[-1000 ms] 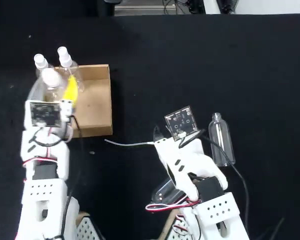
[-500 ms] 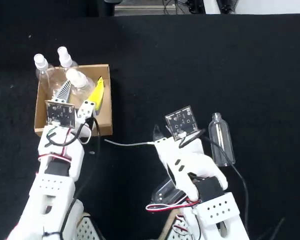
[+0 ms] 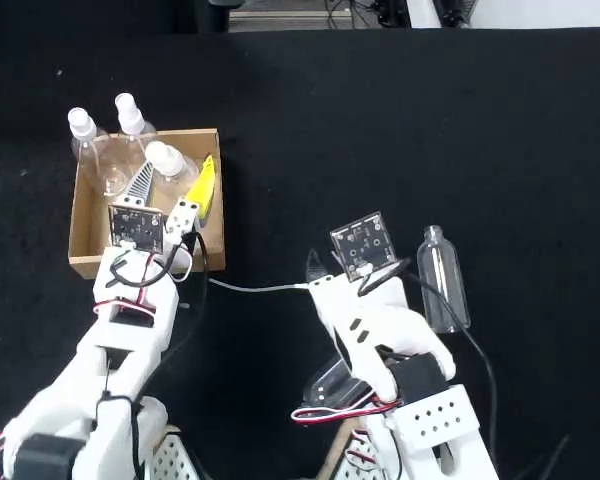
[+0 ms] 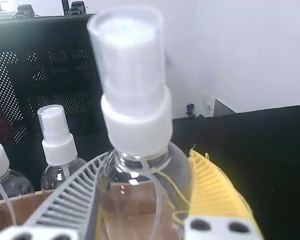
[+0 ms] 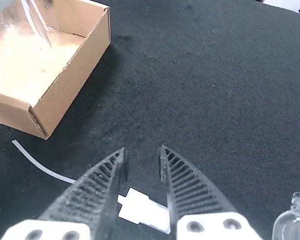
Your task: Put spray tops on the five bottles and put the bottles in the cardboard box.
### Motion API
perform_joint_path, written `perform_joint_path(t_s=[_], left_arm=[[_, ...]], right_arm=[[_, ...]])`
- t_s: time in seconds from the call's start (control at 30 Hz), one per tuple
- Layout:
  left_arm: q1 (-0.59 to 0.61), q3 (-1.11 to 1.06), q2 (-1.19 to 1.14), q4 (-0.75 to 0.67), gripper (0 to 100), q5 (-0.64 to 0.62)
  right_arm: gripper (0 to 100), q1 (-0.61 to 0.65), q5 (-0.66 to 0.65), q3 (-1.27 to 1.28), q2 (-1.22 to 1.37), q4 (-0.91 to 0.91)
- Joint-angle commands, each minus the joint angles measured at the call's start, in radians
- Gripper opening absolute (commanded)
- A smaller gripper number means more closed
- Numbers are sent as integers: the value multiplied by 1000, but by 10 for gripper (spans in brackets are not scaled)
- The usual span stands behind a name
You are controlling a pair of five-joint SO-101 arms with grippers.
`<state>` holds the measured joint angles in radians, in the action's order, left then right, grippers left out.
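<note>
Two spray-topped bottles [image 3: 81, 124] in cardboard box [image 3: 213, 220], third bottle [image 3: 164, 158] in left gripper [image 3: 176, 170].

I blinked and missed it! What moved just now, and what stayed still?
The left arm's fingers, still shut on the clear plastic bottle with a white spray top, carried it rightward from the left edge of the brown cardboard box toward its right side. The right arm's fingers, the loose white spray top under them, the capless clear bottle and two capped bottles stayed put.

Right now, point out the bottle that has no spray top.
The bottle lying beside the right arm: its neck is bare, while the other three carry white tops.
</note>
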<state>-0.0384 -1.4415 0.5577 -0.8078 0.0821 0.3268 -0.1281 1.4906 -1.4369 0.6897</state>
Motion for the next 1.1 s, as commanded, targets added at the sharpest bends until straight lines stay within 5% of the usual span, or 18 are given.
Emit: perform_joint_path(t_s=[0.0, 0.33, 0.53, 1.07], left_arm=[[-7, 31, -52, -103, 40, -11], [-7, 173, -302, -117, 36, -9], [-7, 193, -427, -316, 36, -17], [48, 384, -721, -325, 36, -11]], right_arm=[[89, 5, -9, -8, -22, -29], [89, 5, -9, -7, -22, -29], [89, 5, -9, -8, -22, -29], [89, 5, -11, -8, -22, -29]])
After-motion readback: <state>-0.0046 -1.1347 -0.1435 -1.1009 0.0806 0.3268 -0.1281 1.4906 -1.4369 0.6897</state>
